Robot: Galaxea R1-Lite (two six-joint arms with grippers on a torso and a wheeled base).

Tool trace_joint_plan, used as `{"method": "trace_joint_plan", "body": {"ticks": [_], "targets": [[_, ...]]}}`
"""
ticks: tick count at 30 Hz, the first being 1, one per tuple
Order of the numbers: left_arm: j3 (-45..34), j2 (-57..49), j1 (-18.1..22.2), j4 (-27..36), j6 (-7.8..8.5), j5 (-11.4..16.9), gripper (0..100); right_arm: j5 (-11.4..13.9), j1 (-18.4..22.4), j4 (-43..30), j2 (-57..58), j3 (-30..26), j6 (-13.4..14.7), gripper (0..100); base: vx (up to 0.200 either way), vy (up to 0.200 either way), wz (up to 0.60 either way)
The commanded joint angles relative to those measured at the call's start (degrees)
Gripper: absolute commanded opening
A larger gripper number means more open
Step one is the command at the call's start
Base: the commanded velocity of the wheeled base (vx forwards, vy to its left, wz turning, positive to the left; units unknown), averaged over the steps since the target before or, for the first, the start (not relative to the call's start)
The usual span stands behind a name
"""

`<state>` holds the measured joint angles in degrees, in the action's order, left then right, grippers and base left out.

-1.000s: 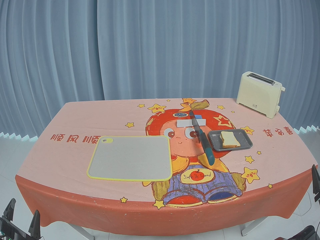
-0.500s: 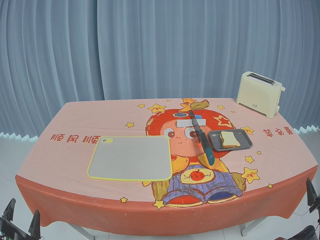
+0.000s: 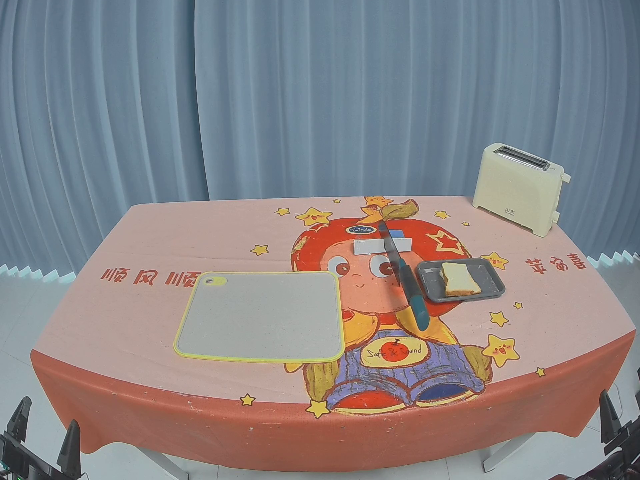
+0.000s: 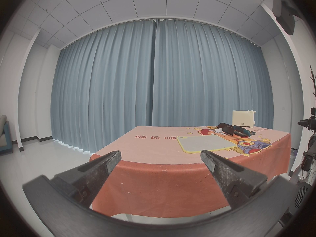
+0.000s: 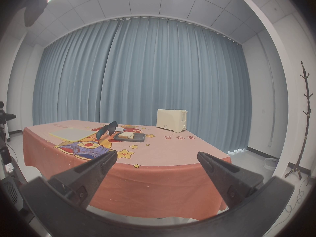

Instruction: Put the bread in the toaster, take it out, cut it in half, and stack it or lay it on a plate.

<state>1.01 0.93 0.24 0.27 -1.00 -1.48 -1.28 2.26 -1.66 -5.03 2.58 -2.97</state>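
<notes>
While the things on the counter (image 3: 167,248) lie as they did a second ago, the right hand (image 5: 156,154) has sunk in the head view. It has slid from the right edge, level with the counter's near rim, down toward the 5 o'clock corner, below the hanging cloth. Its fingers are spread wide and hold nothing. The left hand (image 4: 160,152) has kept its place at the 7 o'clock corner, also below the counter's edge in that view, with its fingers equally spread and empty.

Taking the curtain (image 3: 333,81) side as 12 o'clock, the bread (image 3: 460,279) lies flat as one whole slice in a dark grey tray (image 3: 494,293) at about 3 o'clock from the counter's middle. The toaster (image 3: 520,188) stands at 2 o'clock near the far right edge, well apart from the tray, its slot facing up. Whether anything sits in the slot cannot be told.

The knife (image 3: 408,281) lies just beside the tray at its 9 o'clock side, handle toward 6 o'clock and blade toward 12. The blade crosses a small pale strip (image 3: 367,246). A grey cutting board (image 3: 260,315) with a yellow rim rests flat toward 8 o'clock, apart from the knife, with nothing on it. Both wrist views look across the cloth from just above counter height, well short of the bread.
</notes>
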Motion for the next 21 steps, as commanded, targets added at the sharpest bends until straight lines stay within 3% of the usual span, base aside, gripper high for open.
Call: {"method": "trace_joint_plan", "body": {"ticks": [1, 9, 15, 21], "targets": [[-0.92, -0.93, 0.02, 0.0, 0.03, -0.02, 100, 0.14, -0.06, -0.1, 2.13, -0.56, 2.45, 100, 0.0, 0.0, 0.0], [-0.92, -0.93, 0.02, 0.0, 0.03, -0.02, 100, 1.54, -0.15, 0.87, 2.05, -2.23, 3.68, 100, 0.0, 0.0, 0.0], [-0.92, -0.93, 0.02, 0.0, 0.03, -0.02, 100, 2.07, -4.01, 1.04, 2.49, -2.32, 3.41, 100, 0.0, 0.0, 0.0], [-0.92, -0.93, 0.02, 0.0, -0.06, -0.02, 100, 2.33, -3.05, 1.13, 3.63, -2.32, 3.33, 100, 0.0, 0.0, 0.0]]}}
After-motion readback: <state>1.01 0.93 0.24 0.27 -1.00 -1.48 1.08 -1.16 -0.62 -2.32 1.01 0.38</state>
